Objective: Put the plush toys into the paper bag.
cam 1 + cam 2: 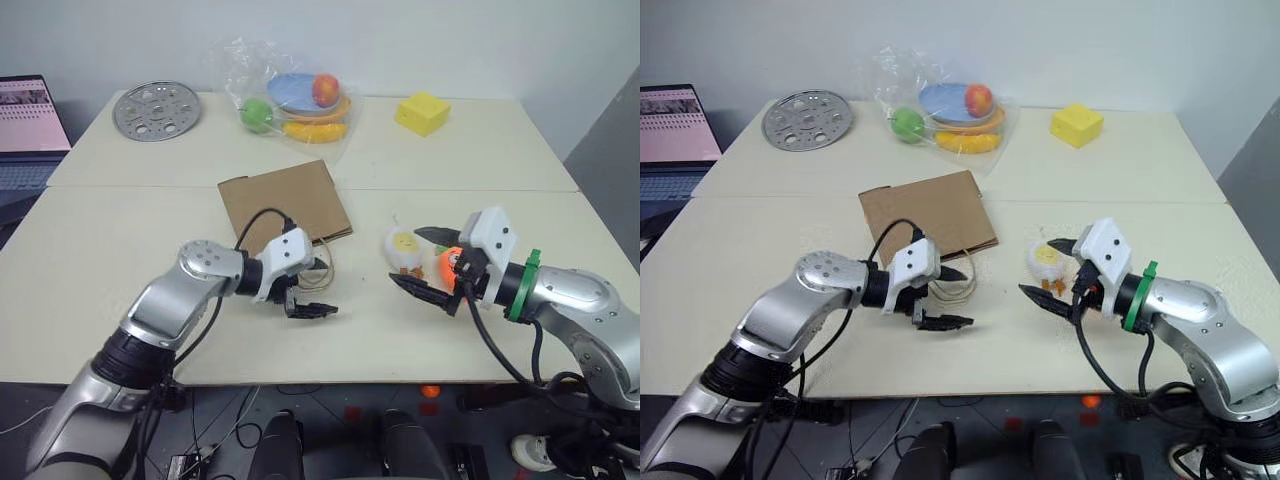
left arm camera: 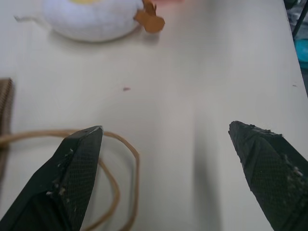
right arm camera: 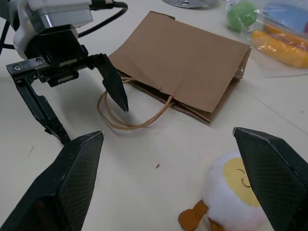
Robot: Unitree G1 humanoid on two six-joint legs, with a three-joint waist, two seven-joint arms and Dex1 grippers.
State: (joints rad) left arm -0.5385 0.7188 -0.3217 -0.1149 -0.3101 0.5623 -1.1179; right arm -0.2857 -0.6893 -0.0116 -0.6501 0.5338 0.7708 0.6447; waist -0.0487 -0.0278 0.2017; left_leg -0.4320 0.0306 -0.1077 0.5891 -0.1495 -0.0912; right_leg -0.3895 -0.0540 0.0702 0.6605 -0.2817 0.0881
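Grippers (image 1: 314, 291) (image 1: 428, 262) hovering spread over cream table (image 1: 120, 250); paper bag (image 1: 284, 203) lying flat beyond left, egg toy (image 1: 404, 246) beside right.

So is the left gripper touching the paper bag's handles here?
Apart. In the right wrist view the open left gripper hangs over the handles of the paper bag, fingertips clear of them.

The table (image 1: 120, 230) is seen from above and behind both arms by the two head views, which share almost the whole scene. The left wrist view is set low and close over the tabletop, facing the egg toy (image 2: 94, 19). The right wrist view faces the bag (image 3: 185, 72) and left gripper (image 3: 86, 113); the egg toy is shared.
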